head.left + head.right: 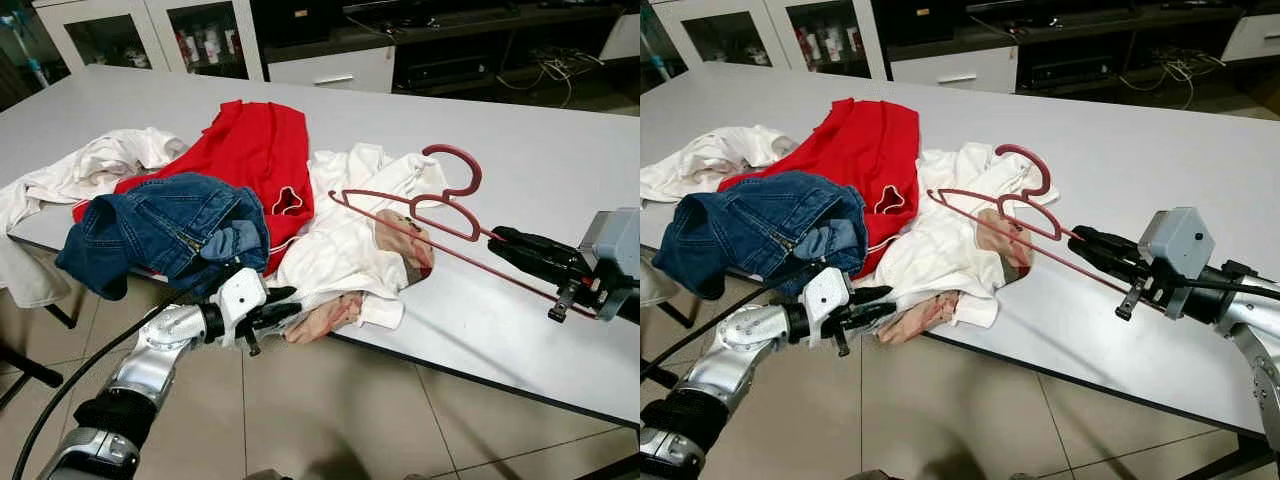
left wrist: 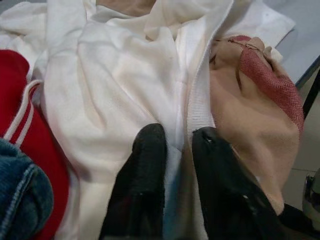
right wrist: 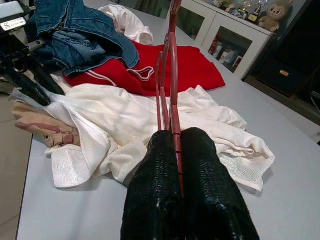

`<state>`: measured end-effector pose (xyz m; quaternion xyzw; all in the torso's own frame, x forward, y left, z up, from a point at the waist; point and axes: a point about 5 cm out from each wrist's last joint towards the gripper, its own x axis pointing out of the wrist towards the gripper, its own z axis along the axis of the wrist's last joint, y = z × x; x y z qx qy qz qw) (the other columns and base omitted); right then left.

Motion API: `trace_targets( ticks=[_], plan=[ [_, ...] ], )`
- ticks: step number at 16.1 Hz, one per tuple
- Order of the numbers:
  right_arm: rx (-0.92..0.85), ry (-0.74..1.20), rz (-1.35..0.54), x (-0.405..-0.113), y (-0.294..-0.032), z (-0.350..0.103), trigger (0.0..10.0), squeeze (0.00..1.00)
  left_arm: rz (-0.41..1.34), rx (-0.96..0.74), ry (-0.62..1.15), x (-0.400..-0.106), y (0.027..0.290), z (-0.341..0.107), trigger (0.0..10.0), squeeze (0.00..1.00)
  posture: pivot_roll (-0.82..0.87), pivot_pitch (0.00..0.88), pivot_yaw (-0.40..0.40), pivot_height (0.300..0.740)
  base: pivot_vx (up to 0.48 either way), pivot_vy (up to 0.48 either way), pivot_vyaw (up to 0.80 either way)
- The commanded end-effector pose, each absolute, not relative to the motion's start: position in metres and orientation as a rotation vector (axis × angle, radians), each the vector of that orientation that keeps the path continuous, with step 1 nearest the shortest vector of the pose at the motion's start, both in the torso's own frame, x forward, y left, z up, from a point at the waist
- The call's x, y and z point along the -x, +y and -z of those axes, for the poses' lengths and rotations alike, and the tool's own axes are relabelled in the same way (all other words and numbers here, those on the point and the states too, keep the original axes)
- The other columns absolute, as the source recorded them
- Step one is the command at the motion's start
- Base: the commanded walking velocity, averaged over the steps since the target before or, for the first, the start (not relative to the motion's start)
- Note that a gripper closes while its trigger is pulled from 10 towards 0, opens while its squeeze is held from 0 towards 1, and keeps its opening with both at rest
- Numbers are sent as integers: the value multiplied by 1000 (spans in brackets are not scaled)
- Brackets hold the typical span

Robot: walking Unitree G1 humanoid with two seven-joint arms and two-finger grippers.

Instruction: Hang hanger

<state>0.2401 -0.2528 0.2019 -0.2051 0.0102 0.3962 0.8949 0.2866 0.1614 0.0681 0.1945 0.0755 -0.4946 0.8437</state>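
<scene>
A dark red wire hanger (image 1: 474, 168) is held low over the grey table (image 1: 560, 150), hook pointing away from me. My right gripper (image 1: 497, 238) is shut on the hanger's (image 3: 172, 75) sloping shoulder. Under it a rumpled white garment (image 1: 340, 240) with a beige and red-brown lining lies spread to the table's front edge. My left gripper (image 1: 285, 305) is at that front edge, and its fingers (image 2: 150, 150) are open around the garment's white hem (image 2: 182, 125).
A red top (image 1: 255, 150), blue jeans (image 1: 160, 225) and another white cloth (image 1: 90, 165) are piled on the table's left half. Glass-door cabinets (image 1: 200, 35) stand behind the table. Tiled floor (image 1: 350, 420) runs under the front edge.
</scene>
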Motion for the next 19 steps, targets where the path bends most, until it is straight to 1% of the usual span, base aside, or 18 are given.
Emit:
trace_targets(
  ticks=[1, 4, 8, 9, 10, 11, 13, 15, 16, 18, 19],
  plan=[
    [443, -3, -832, -240, -250, -207, 10000, 0, 1041, -423, 145, -289, 163, -71, 0, 0, -153, 0, 113, 740, 0, 0, 0],
    [440, 4, -840, -238, -250, -207, 10000, 0, 1021, -414, 100, -293, 163, -78, 0, 0, -154, 0, 111, 740, 0, 0, 0],
    [436, 15, -838, -236, -253, -208, 10000, 0, 1032, -410, 112, -291, 162, -75, 0, 0, -158, 0, 110, 740, 0, 0, 0],
    [428, 17, -843, -236, -252, -207, 10000, 0, 1025, -400, 115, -290, 162, -74, 4667, 0, -159, 0, 110, 740, 0, 0, 0],
    [419, 19, -852, -235, -249, -205, 10000, 0, 1017, -393, 101, -290, 163, -75, 10000, 0, -158, 0, 108, 740, 0, 0, 0],
    [407, 15, -860, -236, -245, -203, 10000, 0, 998, -383, 80, -290, 164, -77, 10000, 0, -158, 0, 108, 740, 0, 0, 0],
    [346, -53, -808, -247, -228, -197, 10000, 0, 923, -307, 19, -294, 166, -85, 10000, 0, -155, 0, 106, 740, 0, 0, 0],
    [318, -64, -824, -249, -217, -187, 10000, 0, 918, -287, 8, -292, 164, -86, 10000, 0, -146, 0, 103, 740, 0, 0, 0],
    [312, -57, -841, -249, -213, -182, 10000, 0, 923, -282, 1, -290, 163, -86, 10000, 0, -146, 0, 103, 740, 0, 0, 0],
    [315, -51, -852, -249, -213, -181, 10000, 0, 933, -268, -6, -287, 163, -86, 10000, 0, -146, 0, 103, 740, 0, 0, 0],
    [318, -50, -847, -249, -216, -182, 10000, 0, 932, -262, -7, -287, 163, -86, 10000, 98, -139, 0, 102, 740, 0, 0, 0]
  ],
)
